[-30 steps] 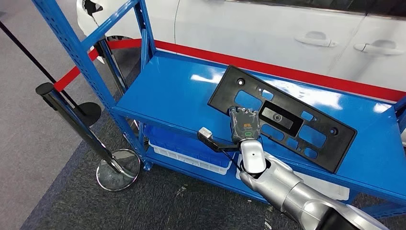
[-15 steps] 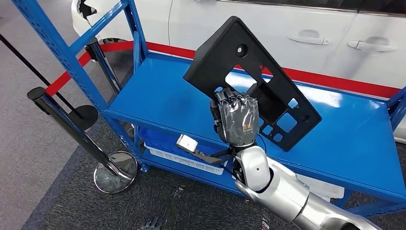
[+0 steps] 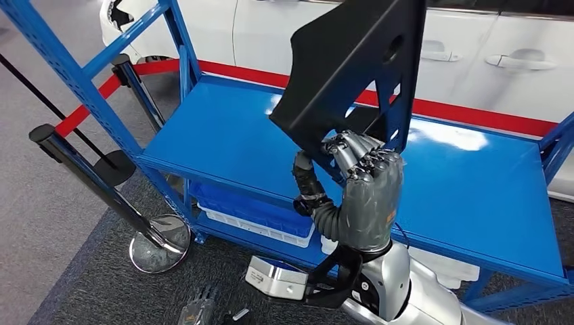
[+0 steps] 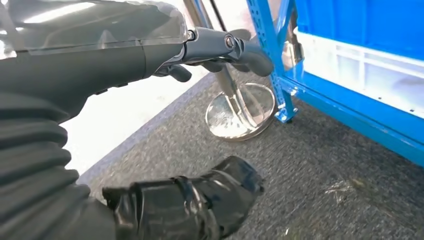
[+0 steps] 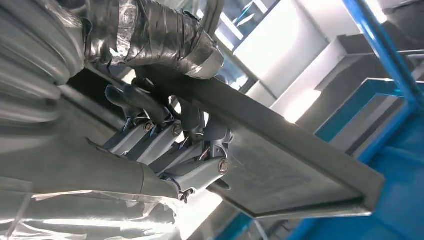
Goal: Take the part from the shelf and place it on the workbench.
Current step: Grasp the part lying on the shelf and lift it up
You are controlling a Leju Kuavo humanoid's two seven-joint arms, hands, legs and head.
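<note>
Head view, right hand: the right hand (image 3: 362, 196) is raised in front of the blue shelf (image 3: 230, 142), with its fingers (image 3: 359, 152) curled over the lower edge of the black part (image 3: 345, 64) and its thumb on the near side, so it grips the part.
Head view, part: the black part is lifted clear above the shelf's top deck, tilted steeply on edge, with a round hole near its upper end; its top runs out of the picture.
Head view, shelf surroundings: a white car (image 3: 474, 54) stands just behind the shelf, with a red barrier belt running in front of it. A white tray (image 3: 264, 227) sits on the shelf's lower level. A black post (image 3: 95, 179) on a shiny round base (image 3: 159, 244) stands to the left of the shelf on the grey carpet (image 3: 101, 291).

Left wrist view, left hand: the left hand (image 4: 150, 125) hangs low beside the shelf's blue leg (image 4: 272, 60), over the carpet (image 4: 320, 190). Its fingers (image 4: 230, 47) and thumb (image 4: 200, 200) are spread apart and nothing is in them.
Left wrist view, floor: the shiny round base (image 4: 242, 110) lies just beside the shelf's leg; the white tray (image 4: 365, 65) sits on the shelf's lower level.

Right wrist view, right hand: the right hand (image 5: 150, 130) is clamped on the part (image 5: 280, 170), fingers (image 5: 190, 150) under the dark flat plate and the taped thumb (image 5: 155, 35) over its edge.
Right wrist view, part: the plate runs out from the grip towards the blue frame of the shelf (image 5: 385, 45).
</note>
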